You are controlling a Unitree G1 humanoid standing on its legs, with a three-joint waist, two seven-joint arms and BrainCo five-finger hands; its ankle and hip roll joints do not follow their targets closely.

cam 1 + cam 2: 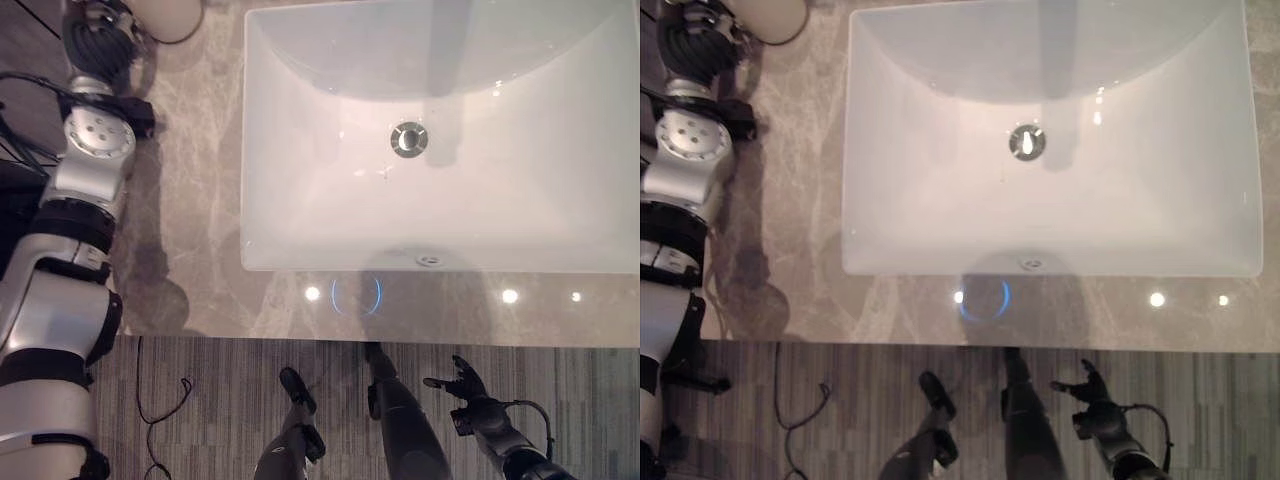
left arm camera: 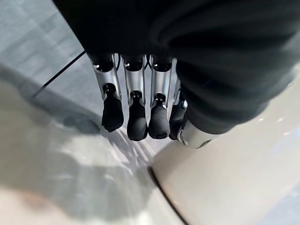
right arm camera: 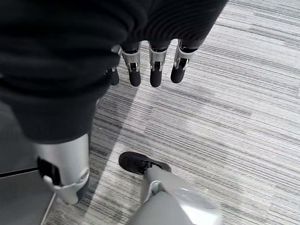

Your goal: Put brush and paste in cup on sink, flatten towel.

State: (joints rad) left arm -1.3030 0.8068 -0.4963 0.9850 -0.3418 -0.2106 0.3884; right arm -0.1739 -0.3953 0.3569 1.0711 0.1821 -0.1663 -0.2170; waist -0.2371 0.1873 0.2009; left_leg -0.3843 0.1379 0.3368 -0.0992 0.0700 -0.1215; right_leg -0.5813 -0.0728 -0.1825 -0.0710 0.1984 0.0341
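A cream cup [image 1: 170, 15] stands on the grey marble counter [image 1: 190, 200] at the far left corner, left of the sink. My left arm reaches up the left side, and my left hand [image 1: 100, 35] is right beside the cup. In the left wrist view its fingers [image 2: 137, 122] point sideways along the counter, with the cup's rounded wall [image 2: 225, 187] close against the thumb side; nothing is held. My right hand [image 1: 462, 385] hangs below the counter's front edge, over the striped floor, fingers [image 3: 154, 70] spread and straight.
A white rectangular sink basin [image 1: 300, 200] with a metal drain [image 1: 408, 138] takes up most of the counter. A narrow strip of counter runs along the front, ending at an edge above the floor.
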